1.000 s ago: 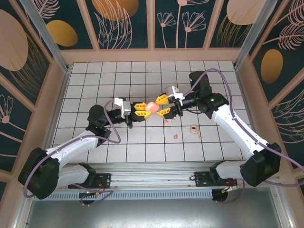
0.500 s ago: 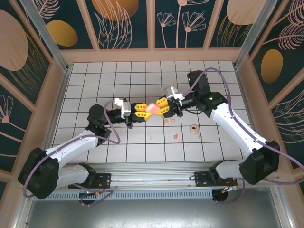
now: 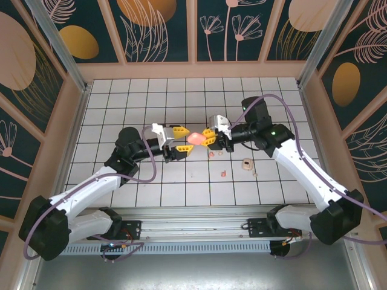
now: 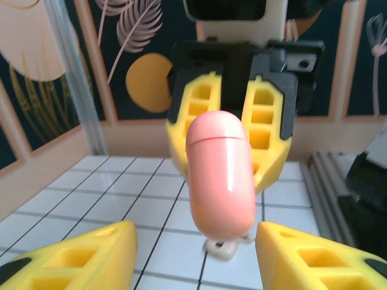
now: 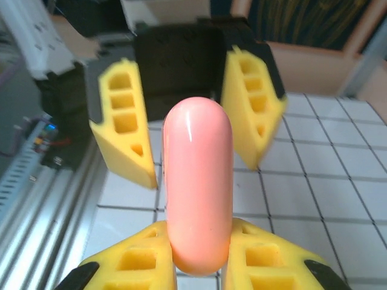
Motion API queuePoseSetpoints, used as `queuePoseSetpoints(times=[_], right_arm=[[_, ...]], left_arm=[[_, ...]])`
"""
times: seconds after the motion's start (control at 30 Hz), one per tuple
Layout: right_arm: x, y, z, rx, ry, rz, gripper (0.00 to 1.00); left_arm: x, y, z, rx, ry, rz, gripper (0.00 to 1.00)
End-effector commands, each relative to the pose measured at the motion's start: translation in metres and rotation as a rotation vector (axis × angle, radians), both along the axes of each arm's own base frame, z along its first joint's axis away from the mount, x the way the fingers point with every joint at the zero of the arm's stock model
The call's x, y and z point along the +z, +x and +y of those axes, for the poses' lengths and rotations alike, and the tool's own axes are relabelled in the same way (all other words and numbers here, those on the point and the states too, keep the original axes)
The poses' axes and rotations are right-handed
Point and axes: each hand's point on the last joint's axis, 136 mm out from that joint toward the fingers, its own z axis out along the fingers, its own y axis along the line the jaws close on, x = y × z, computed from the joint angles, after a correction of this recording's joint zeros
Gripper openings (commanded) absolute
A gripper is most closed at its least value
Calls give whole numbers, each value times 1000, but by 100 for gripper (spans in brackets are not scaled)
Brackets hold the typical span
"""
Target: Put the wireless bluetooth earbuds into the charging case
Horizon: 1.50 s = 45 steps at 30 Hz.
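Left gripper (image 3: 184,140) has released, agape; right gripper (image 3: 204,137) clamps charging case (image 3: 195,138); overhead shows loose earbuds (image 3: 223,174).

1. Gap between the spread jaws of left end effector (image 3: 181,139) is passable; charging case (image 3: 196,138), clamped in right end effector (image 3: 205,136), blocks straight ahead.
2. On counter (image 3: 121,96) below: earbuds (image 3: 224,174), beige object (image 3: 247,164) near the right arm.
3. Far and left tiles free.

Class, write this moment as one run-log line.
right pincer: shut on charging case, closed | left pincer: open, apart from case | earbuds: loose on table
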Motion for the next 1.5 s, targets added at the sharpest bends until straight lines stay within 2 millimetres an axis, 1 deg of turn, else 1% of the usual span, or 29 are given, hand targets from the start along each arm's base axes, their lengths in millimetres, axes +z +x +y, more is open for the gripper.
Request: queuePoseSetpoints(times=[0.0,0.1,0.17,0.23,0.3,0.37,0.57,0.77,0.87,1.17,1.27,1.3,1.33,1.4,1.47], right_arm=[[-18,12,-15,-151,-120,-88,14],[-26,12,-20,-196,-187,-140,14],[-31,10,-21,-203,-232,-168,13],[-36,8,-18,-193,-271,-189,14],[-41,3,-15,-156,-301,-211,14],[-46,-1,-9,-121,-314,-227,14],[-45,-7,5,-46,-302,-238,14],[-47,-3,11,-31,-308,-251,13],[-45,-3,13,-26,-293,-262,13],[-43,-4,19,-13,-267,-271,13],[-42,-3,20,-15,-261,-276,13],[-43,-3,21,-14,-261,-275,13],[-43,-3,21,-14,-262,-274,13],[-44,-2,21,-14,-263,-273,13],[-45,-2,22,-15,-267,-273,13]], left_arm=[[-15,6,7,70,115,-33,54],[-30,6,9,71,188,-41,53],[-40,7,9,67,232,-41,52],[-45,7,9,62,260,-43,52],[-49,4,7,33,274,-55,52],[-48,1,5,4,265,-58,51],[-48,-6,-2,-62,250,-44,52],[-49,-9,-5,-100,247,-24,51],[-50,-8,-5,-99,249,-20,50],[-49,-10,-7,-120,238,-9,38],[-48,-12,-8,-128,228,-8,30],[-47,-12,-8,-129,225,-10,29],[-46,-12,-9,-129,223,-12,29],[-44,-12,-9,-131,215,-16,34],[-45,-14,-9,-139,213,-11,35]])
